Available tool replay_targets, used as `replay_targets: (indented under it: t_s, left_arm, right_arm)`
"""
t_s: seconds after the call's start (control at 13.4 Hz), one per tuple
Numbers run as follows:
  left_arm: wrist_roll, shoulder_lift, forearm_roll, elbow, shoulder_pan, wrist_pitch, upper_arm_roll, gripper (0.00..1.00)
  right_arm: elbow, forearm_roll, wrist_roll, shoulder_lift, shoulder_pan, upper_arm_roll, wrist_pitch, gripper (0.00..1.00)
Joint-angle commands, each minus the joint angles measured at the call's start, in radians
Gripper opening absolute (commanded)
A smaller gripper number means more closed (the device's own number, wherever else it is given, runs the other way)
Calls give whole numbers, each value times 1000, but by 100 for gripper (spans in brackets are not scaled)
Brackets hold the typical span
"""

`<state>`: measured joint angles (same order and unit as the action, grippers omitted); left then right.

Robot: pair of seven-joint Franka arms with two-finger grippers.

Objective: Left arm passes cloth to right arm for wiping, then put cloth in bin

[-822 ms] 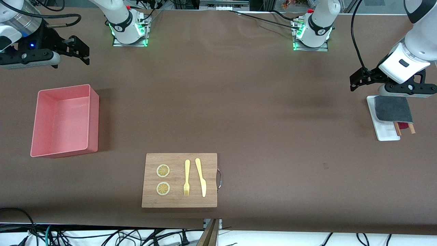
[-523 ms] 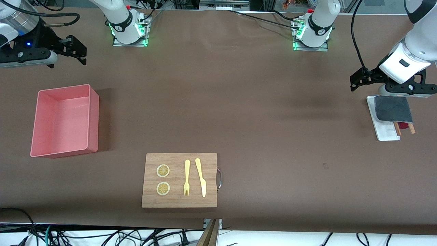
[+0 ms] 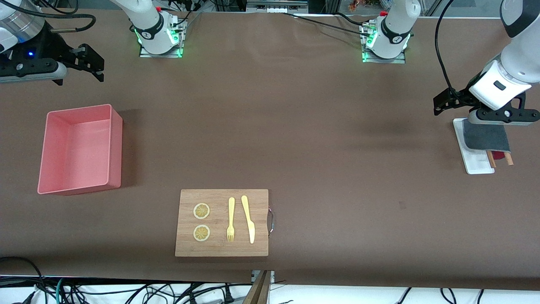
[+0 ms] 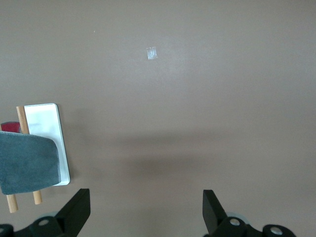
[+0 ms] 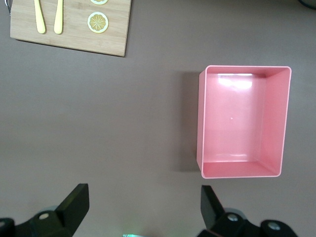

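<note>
**Both grippers wide open and empty; cloth on tray**

Nearest the front camera, a wooden board (image 3: 222, 222) lies by the table edge. Farther back, broad bare tabletop separates the bin (image 3: 80, 148), at the right arm's end, from the cloth (image 3: 484, 137), which is draped over a white tray (image 3: 476, 162) at the left arm's end. The left gripper (image 3: 443, 101) hangs beside the tray's farther end; the right gripper (image 3: 90, 63) is raised over bare table beside the bin. Two wooden sticks (image 4: 23, 148) under the cloth are seen best in the left wrist view.

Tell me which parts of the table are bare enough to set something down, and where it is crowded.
Widest bare stretch: mid-table, between the pink bin and the white tray, farther from the camera than the wooden board. Also bare: between board and tray. Crowded: the tray, draped by the cloth with the left gripper beside it; the board carries lemon slices, fork and knife.
</note>
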<state>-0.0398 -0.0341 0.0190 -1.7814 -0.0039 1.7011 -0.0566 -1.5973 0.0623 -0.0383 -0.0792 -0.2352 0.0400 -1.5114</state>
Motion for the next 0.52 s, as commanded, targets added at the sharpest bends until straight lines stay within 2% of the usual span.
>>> replay_targets:
  t_s: [0.0,0.45]
  left_arm:
    - [5,10,21,30,1,-31,1,100]
    - [41,11,21,30,1,-52,4,100]
  right_arm:
    - [30,5,9,15,11,-3,22,100]
    - [28,1,14,12,10,-5,43,100]
